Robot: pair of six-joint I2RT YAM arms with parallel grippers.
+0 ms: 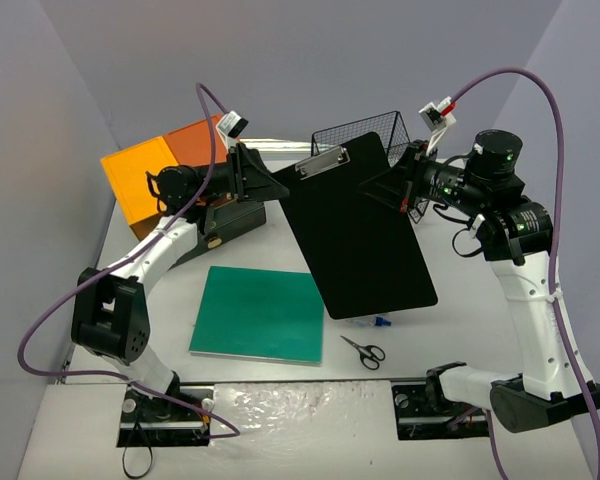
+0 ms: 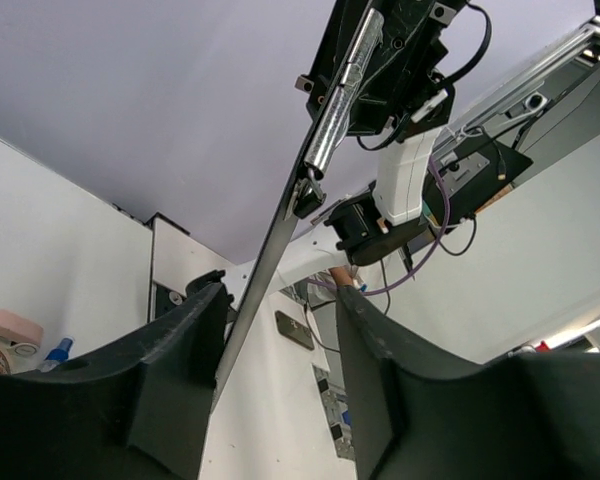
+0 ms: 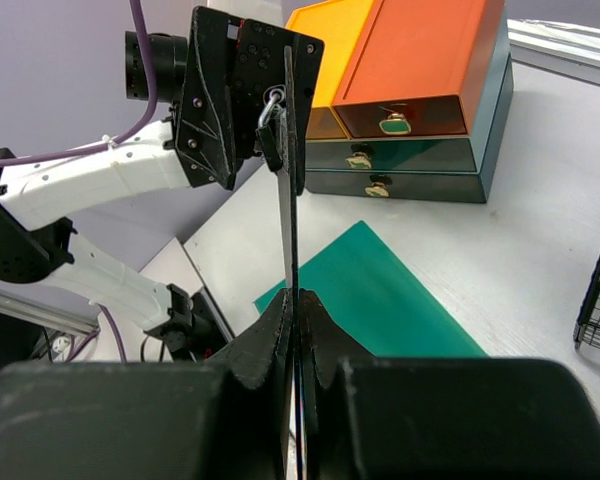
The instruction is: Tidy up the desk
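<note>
Lilac walls (image 1: pixel 310 60) are enclosing the white worktop (image 1: pixel 470 290), which is carrying an orange-and-yellow drawer unit (image 1: pixel 150 175), a green board (image 1: pixel 260 312), scissors (image 1: pixel 364 349) and a wire basket (image 1: pixel 402 128). My left end effector (image 1: pixel 277 187) is standing partly open, its fingers straddling the clip end of a black clipboard (image 1: pixel 365 235) with a gap showing. My right end effector (image 1: pixel 372 186) is pinching the clipboard's opposite edge tight. Both are hanging above the worktop, the clipboard tilting between them.
</note>
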